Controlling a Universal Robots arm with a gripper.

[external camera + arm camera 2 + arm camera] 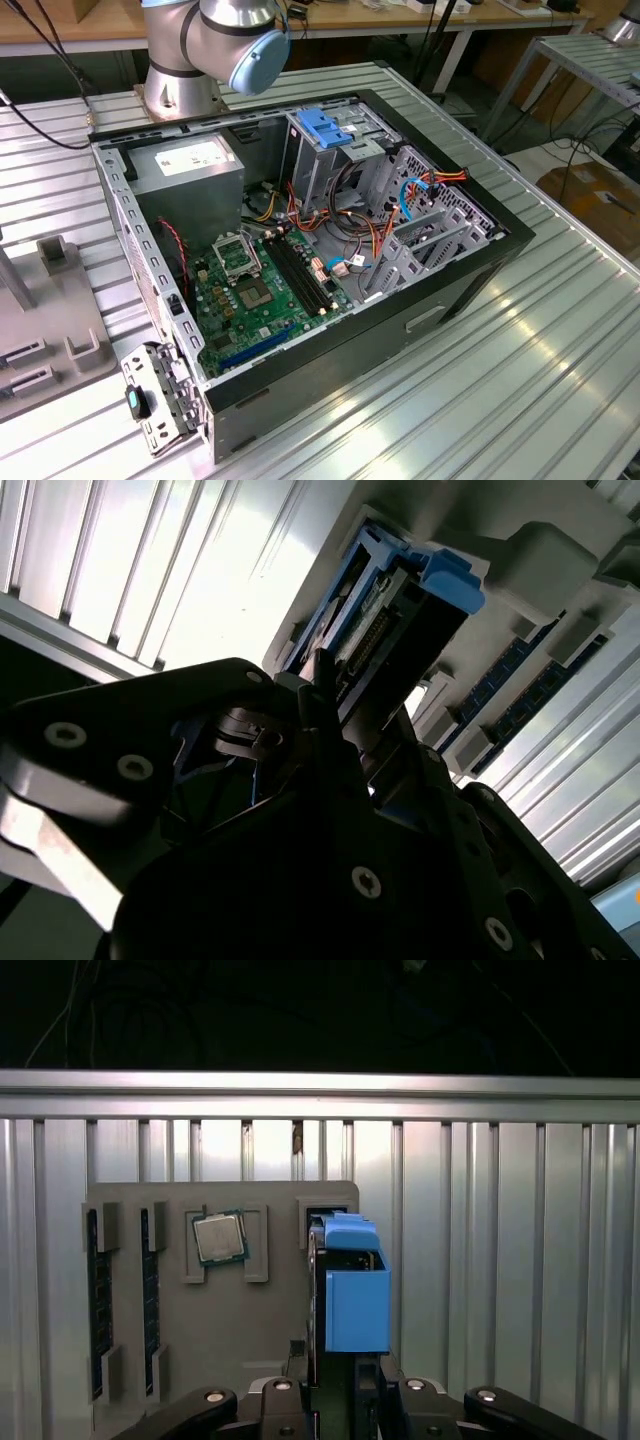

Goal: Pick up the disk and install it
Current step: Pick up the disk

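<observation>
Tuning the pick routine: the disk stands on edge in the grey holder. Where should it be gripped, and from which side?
Probably clamp the disk across its flat faces near the free edge, approaching from opposite the grey holder: it stands on edge there, blue rail outward.

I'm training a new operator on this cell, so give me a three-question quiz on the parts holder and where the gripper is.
1. True or false: the disk lies flat in the holder.
2. Which part sits in the holder pocket beside the disk? A) fan B) CPU C) battery
3. Fill in: the gripper is nearest to the ___.
Key: 1 false, it stands on edge. 2 B. 3 disk.
</observation>
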